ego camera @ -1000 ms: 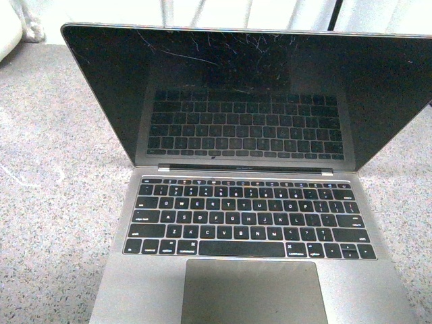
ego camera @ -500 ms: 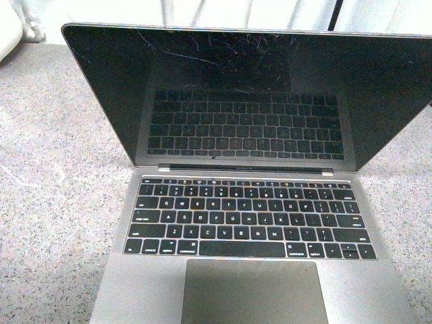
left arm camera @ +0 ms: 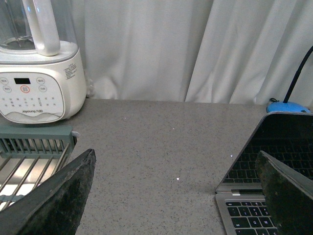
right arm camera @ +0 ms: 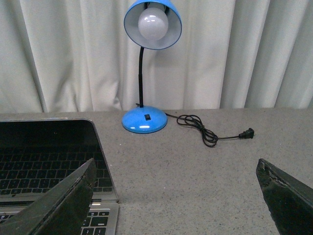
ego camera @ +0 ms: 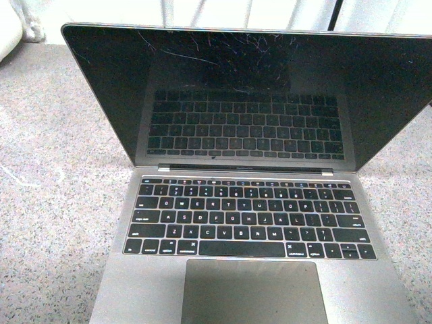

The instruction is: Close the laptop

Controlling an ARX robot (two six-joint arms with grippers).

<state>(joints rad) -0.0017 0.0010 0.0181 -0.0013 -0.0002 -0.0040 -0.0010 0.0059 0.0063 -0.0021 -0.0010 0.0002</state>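
The space-grey metal laptop [ego camera: 250, 223] stands open on the speckled grey tabletop [ego camera: 54, 202]; left fingers [left arm camera: 58, 200] and right fingers [right arm camera: 63, 200] spread wide, empty.

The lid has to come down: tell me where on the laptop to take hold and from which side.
Take the laptop by the top edge of its screen, coming from above and behind. The lid stands raised over the keyboard, so that thin free edge is farthest from the hinge and should swing down easiest when pushed forward.
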